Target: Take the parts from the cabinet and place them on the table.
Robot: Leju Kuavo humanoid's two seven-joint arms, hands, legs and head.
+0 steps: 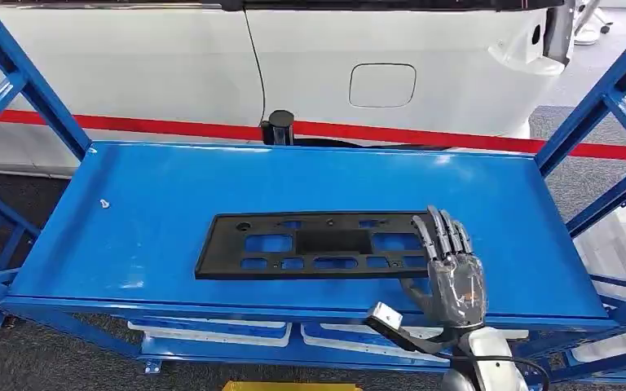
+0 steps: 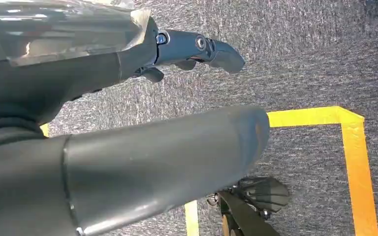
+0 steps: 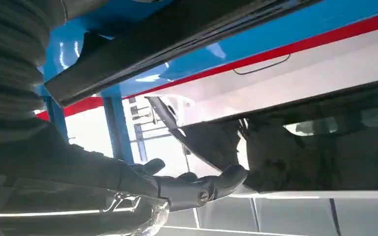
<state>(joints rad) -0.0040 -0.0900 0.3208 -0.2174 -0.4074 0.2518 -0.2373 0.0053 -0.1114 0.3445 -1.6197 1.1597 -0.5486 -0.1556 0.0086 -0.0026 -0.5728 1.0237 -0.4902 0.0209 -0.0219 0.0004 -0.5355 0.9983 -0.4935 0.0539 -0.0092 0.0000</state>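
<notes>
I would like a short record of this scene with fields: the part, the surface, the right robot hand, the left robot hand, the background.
part: black plastic panel with cut-outs, lying flat
surface: blue shelf of a blue metal rack
right robot hand: right robot hand at the panel's right end, fingers laid over it; a firm grip cannot be told
left robot hand: left robot hand hangs over grey carpet with yellow tape, holding nothing
background: white car body with red stripe

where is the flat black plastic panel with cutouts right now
In the head view the flat black plastic panel lies on the blue shelf, its right end under the right hand.
</notes>
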